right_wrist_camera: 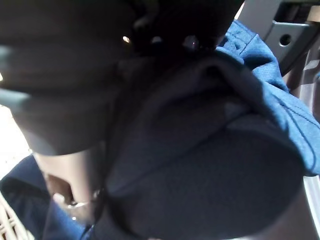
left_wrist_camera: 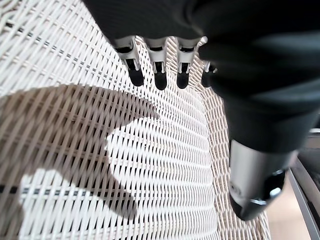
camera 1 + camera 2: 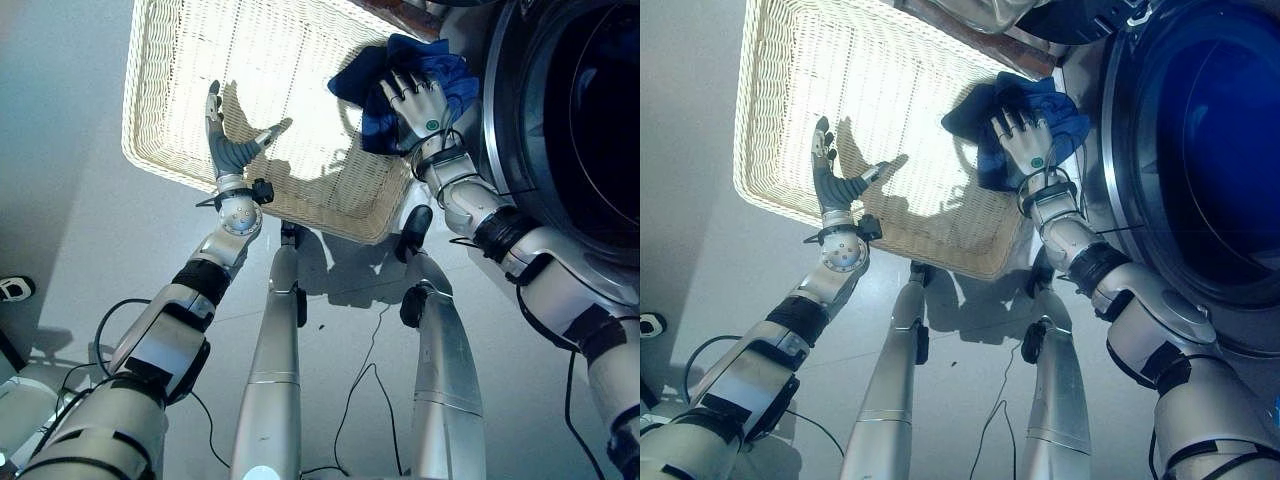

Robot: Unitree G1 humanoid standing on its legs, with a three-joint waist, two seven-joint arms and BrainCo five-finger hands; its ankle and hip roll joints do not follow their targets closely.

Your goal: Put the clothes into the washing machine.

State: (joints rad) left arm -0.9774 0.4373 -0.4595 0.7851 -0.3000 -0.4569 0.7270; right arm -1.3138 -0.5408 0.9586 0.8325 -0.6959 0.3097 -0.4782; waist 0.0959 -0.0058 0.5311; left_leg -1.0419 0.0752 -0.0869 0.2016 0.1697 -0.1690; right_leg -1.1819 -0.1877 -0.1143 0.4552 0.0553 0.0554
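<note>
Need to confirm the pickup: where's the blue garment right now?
The blue garment lies bunched in the wicker basket's right corner, beside the washing machine, under the right robot hand.

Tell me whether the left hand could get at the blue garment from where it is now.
Probably yes: the left hand hovers open over the bare wicker basket, nothing between it and the blue garment, though the right hand already covers it.

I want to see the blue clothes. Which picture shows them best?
The left eye view: the whole blue cloth lies at the basket corner under the right hand. The right eye view shows the same. The right wrist view shows close-up folds.
</note>
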